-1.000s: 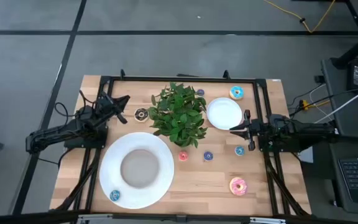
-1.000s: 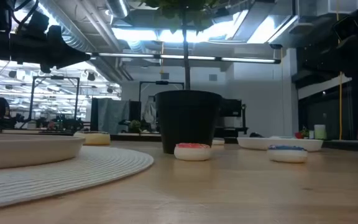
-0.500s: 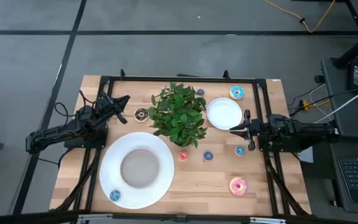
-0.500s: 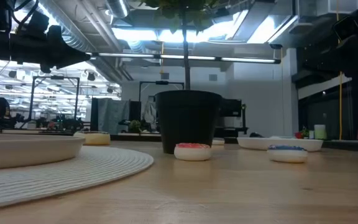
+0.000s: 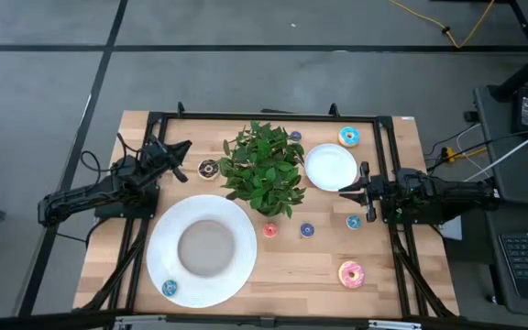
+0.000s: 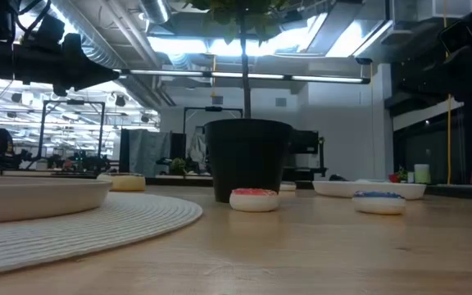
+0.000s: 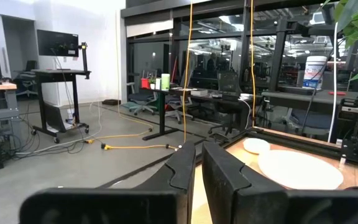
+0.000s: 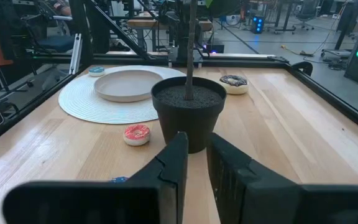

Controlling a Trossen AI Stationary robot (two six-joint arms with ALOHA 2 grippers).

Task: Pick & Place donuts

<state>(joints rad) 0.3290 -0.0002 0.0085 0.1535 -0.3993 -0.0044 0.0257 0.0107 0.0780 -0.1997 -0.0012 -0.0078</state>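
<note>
chocolate donut (image 5: 208,169) just beside left gripper (image 5: 183,146), untouched.

You are working on a table (image 5: 291,266) of pale wood, smooth and faintly sheened, the grain plain to see. The large plate (image 5: 202,249) looks matt beige, on a finely ribbed white mat; the small plate (image 5: 331,168) is smooth and glossier. The plant pot (image 8: 189,112) reads as matt black plastic holding rough dark soil. Your gripper fingers (image 8: 174,163) are matt black plastic.

Large donuts: three — pink (image 5: 350,272), light-blue (image 5: 348,137), chocolate (image 5: 208,169)
Tiny donuts: five
Plates: two — large (image 5: 202,249), small (image 5: 330,167)
Potted plant (image 5: 264,168): one
</note>
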